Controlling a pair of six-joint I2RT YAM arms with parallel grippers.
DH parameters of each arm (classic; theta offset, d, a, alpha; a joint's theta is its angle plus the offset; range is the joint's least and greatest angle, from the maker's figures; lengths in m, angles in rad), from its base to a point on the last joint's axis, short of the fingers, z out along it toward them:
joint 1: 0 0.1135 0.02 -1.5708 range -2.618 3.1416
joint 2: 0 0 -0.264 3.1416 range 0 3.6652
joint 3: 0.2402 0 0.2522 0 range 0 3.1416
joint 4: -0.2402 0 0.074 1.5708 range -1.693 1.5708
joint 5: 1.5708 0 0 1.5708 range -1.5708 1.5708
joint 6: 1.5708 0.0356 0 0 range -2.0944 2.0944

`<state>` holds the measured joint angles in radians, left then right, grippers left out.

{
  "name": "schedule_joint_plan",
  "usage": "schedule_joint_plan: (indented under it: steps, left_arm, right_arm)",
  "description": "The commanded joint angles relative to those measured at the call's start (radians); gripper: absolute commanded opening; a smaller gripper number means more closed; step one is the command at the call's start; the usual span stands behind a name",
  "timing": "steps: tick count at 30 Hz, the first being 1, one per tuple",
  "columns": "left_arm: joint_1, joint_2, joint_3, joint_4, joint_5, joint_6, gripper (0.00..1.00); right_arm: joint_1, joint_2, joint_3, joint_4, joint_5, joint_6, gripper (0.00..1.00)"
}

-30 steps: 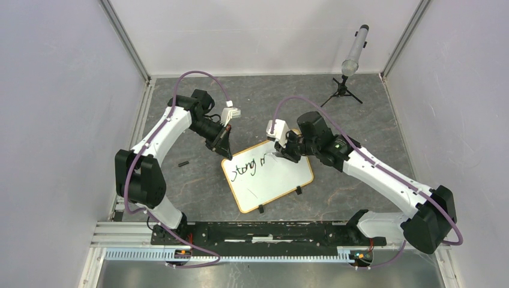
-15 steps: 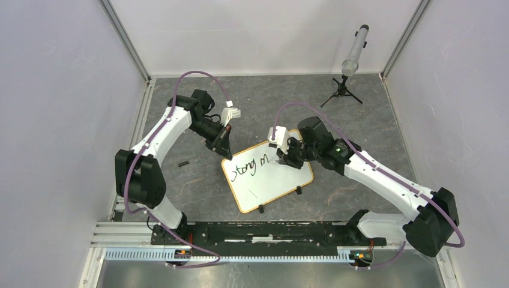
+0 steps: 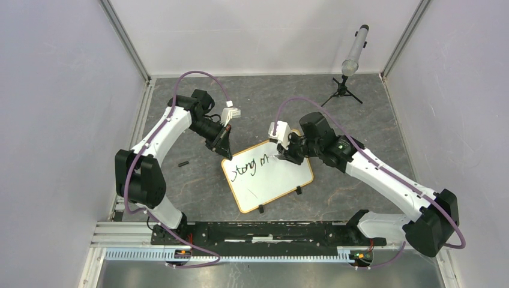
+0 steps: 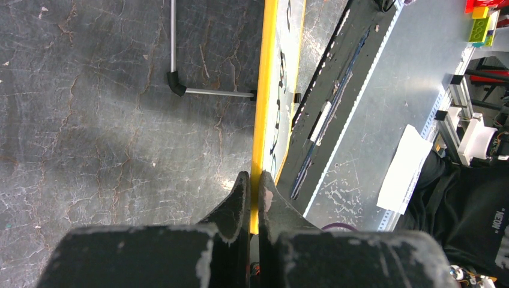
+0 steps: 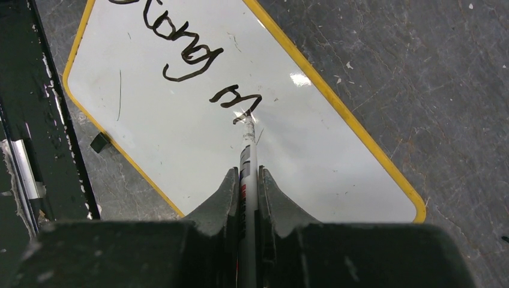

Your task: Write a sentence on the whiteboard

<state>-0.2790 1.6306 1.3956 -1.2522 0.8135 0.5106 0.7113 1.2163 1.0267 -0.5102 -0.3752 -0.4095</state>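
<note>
The whiteboard [image 3: 273,180], white with an orange-yellow frame, lies tilted on the grey floor and carries black handwriting. My left gripper [image 3: 226,153] is shut on the frame at its far-left corner; the left wrist view shows the yellow frame edge [image 4: 262,108] clamped between the fingers [image 4: 240,195]. My right gripper [image 3: 281,156] is shut on a white marker [image 5: 247,157]. The marker tip touches the board just below the last written letter, an "m" [image 5: 237,99]. The board also fills the right wrist view [image 5: 198,150].
A small black marker cap [image 3: 183,162] lies on the floor left of the board. A tripod with a grey tube [image 3: 354,51] stands at the back right. A black rail [image 3: 264,231] runs along the near edge. White walls enclose the space.
My right gripper with the marker shifted slightly right and away along the writing line, and the last letter grew. The left gripper and the board stayed still.
</note>
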Motion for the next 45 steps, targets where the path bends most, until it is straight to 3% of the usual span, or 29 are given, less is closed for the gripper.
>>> schedule_joint_plan:
  steps: [1,14,31,45]
  left_arm:
    - [0.004,0.004,0.006,0.006,-0.020,0.014,0.02]
    - [0.004,0.005,0.002,0.007,-0.023,0.016,0.03]
    - [0.004,0.013,-0.004,0.016,-0.019,0.014,0.02]
    - [0.004,0.006,-0.003,0.016,-0.022,0.012,0.02]
  right_arm:
    - [-0.004,0.011,0.027,0.029,0.015,-0.015,0.00]
    - [-0.068,0.000,0.012,0.015,0.042,-0.041,0.00]
    - [-0.036,-0.016,-0.063,-0.011,-0.008,-0.041,0.00]
    - [-0.039,0.000,0.090,-0.034,0.013,-0.050,0.00]
